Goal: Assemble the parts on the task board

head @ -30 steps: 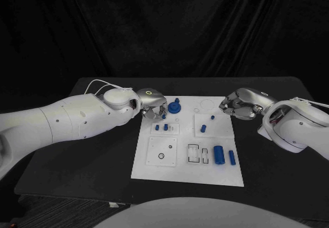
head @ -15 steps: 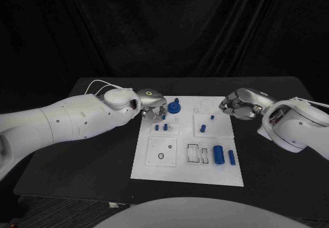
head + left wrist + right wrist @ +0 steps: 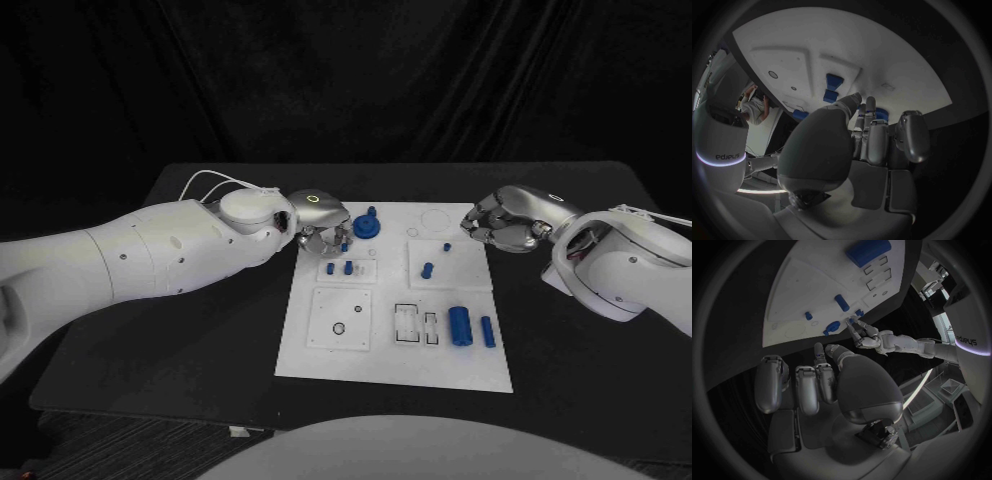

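The white task board (image 3: 361,350) lies mid-table. My left hand (image 3: 320,222) hovers over its far left corner, thumb and fingers (image 3: 859,107) drawn together on a small blue part (image 3: 343,245) just above the board. A round blue part (image 3: 369,228) stands right beside those fingertips. Two short blue pegs (image 3: 339,267) sit a little nearer to me. My right hand (image 3: 508,222) hangs at the board's far right edge, its fingers (image 3: 807,387) curled in with nothing in them. From the right wrist view my left hand (image 3: 873,337) reaches in beside the round blue part (image 3: 832,327).
A blue peg (image 3: 428,268) and a tiny blue piece (image 3: 447,246) sit on the board's right half. A large blue cylinder (image 3: 460,325) and a slimmer one (image 3: 488,331) lie near the front right. Bare black table (image 3: 188,330) flanks the board.
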`<state>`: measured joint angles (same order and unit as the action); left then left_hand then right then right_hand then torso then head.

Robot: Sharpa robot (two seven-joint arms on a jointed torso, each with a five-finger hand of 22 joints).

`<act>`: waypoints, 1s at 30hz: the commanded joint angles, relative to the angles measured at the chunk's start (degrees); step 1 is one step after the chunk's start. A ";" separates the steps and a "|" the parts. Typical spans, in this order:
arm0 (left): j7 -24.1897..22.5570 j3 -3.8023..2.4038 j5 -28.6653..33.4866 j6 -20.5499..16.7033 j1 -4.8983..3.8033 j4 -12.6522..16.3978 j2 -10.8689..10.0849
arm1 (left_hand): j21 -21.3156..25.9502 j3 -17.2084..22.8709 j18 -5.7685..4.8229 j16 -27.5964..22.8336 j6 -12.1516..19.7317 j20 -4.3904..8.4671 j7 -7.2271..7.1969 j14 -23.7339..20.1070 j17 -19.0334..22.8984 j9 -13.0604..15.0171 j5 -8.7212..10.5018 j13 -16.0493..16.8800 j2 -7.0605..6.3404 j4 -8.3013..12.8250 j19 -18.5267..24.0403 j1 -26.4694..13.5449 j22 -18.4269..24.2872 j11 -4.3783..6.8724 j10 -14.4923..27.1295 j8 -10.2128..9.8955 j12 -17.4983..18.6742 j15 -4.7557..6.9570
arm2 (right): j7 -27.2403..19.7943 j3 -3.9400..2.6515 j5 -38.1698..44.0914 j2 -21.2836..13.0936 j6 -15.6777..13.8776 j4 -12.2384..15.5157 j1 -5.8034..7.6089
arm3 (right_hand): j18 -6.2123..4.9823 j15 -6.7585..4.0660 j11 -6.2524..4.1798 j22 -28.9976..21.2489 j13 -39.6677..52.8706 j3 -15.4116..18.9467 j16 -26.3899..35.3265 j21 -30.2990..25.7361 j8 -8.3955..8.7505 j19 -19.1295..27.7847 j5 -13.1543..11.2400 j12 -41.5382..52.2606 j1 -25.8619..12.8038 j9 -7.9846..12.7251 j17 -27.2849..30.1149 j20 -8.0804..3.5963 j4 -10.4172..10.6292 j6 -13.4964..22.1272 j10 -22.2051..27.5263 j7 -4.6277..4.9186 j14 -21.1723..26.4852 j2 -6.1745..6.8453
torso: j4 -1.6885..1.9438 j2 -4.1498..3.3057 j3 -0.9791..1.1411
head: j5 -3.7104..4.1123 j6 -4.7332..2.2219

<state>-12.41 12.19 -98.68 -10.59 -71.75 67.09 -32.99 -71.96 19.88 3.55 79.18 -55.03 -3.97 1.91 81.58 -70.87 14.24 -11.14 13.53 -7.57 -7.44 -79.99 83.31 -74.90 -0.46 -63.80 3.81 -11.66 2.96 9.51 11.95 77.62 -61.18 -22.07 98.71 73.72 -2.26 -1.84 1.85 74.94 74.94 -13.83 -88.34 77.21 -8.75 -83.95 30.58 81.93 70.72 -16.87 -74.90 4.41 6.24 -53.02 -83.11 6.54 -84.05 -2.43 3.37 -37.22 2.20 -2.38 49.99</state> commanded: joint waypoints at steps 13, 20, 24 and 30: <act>1.73 -0.04 -0.40 -2.27 0.17 -0.12 -1.48 | 0.87 0.48 0.39 -0.57 6.13 -0.34 -1.44 -0.66 0.75 -1.46 1.99 -0.55 -1.19 -0.41 0.52 -0.68 -9.80 -0.67 0.00 -0.11 1.12 -0.53 | 1.26 -0.04 0.13 -0.51 -0.33 0.33 -0.13 | -0.83 -0.30 -0.07 10.95 3.37 -0.30 0.18 -0.16 0.18 -0.15 0.14 -0.42 0.56 0.04 -9.45 -0.35 -0.05 0.14 0.50 0.07 -4.77 0.22 | 0.00 0.00 0.00 | 0.04 0.01; 1.55 -0.05 -0.32 -8.13 0.14 0.75 -4.87 | 6.34 0.71 1.28 -3.98 4.64 -0.83 -1.16 -4.20 5.82 -1.24 2.15 -1.21 -1.39 -1.38 3.83 -1.41 -8.38 -1.66 3.77 0.85 2.99 -1.44 | 0.38 -0.06 0.13 -1.84 -1.51 1.14 0.25 | -0.83 -0.27 -0.05 10.95 -0.54 -0.13 0.17 -0.21 0.20 -0.14 0.17 -3.59 0.31 0.04 -9.53 -0.32 -0.13 0.13 3.10 0.11 -4.79 1.07 | -0.01 0.00 -0.05 | -0.26 0.01; -1.71 -0.06 6.46 -12.43 -0.03 2.27 -8.02 | 31.54 0.53 4.53 -31.37 3.30 -2.60 -1.54 -26.98 32.82 -1.47 3.69 -3.25 -1.56 -3.54 21.54 -1.15 -2.45 -2.20 14.31 1.13 5.53 -2.94 | -0.72 -0.07 0.13 -2.35 -1.91 1.39 1.85 | -0.90 -0.48 -0.27 10.85 -22.16 -0.98 0.35 -0.64 0.36 -0.03 0.45 -24.50 0.07 0.12 -9.09 -0.46 0.09 0.13 14.34 0.00 -4.70 2.49 | 0.00 0.03 -0.06 | -0.39 0.01; -12.67 -0.06 29.71 -15.43 -0.31 3.57 -11.92 | 50.93 -3.90 3.61 -49.45 4.87 -5.36 1.51 -43.25 42.27 -3.12 -4.37 -5.37 0.65 -8.53 38.37 -4.75 2.87 -1.25 27.77 -0.14 4.55 -9.27 | -2.57 -0.07 1.62 -1.83 -1.64 0.80 5.92 | -1.38 1.70 2.66 9.82 -46.21 -4.43 1.56 -3.99 0.91 1.32 -0.39 -56.32 0.96 0.29 -6.34 0.91 -0.03 1.11 30.04 1.79 -4.07 5.76 | 0.00 0.01 -0.06 | -0.48 0.01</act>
<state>-15.77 12.20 -86.16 -21.51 -71.87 70.31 -44.70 -21.92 16.42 8.37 30.78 -50.45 -9.03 3.53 39.47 -29.23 11.25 -14.42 8.29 -7.16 -15.21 -42.49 79.15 -72.28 -1.75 -36.93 3.82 -6.88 -5.62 8.37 11.95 77.76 -63.19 -22.67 99.69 79.05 -3.16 -0.46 3.98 74.92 30.72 -17.87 -86.91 73.37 -7.82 -82.56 30.37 28.68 71.66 -16.53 -74.90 4.95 6.21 -51.85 -55.07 8.11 -84.02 2.81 3.36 -37.21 2.14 -2.84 49.99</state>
